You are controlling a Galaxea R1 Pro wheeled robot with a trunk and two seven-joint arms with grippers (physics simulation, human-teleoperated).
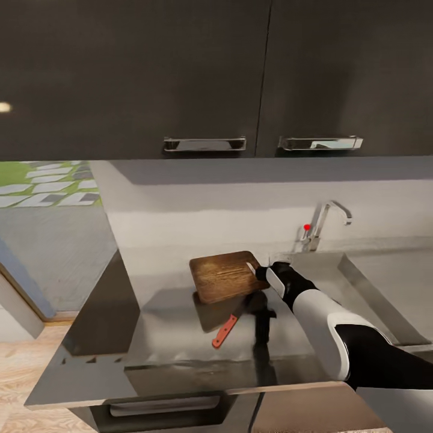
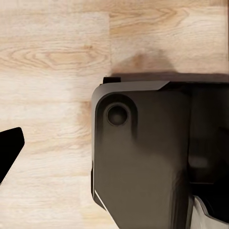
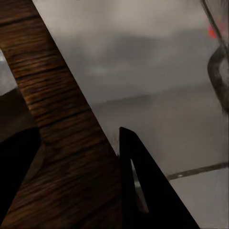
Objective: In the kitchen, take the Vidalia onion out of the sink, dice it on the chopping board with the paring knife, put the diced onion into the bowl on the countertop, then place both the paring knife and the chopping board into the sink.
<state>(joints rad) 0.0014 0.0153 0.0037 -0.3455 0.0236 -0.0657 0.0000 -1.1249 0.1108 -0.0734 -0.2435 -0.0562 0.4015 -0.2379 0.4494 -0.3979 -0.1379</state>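
One tool (image 1: 260, 269), the right, pinches the chopping board (image 1: 225, 275) by its right edge, lifted tilted above the countertop (image 1: 174, 325); the paring knife (image 1: 229, 326) lies below.

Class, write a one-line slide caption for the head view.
Right end effector grips the chopping board above the countertop, beside the sink.

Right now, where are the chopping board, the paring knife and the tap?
chopping board (image 1: 224, 276), head view, middle of its top face.
paring knife (image 1: 224, 332), head view, red handle.
tap (image 1: 328, 218), head view, curved spout.
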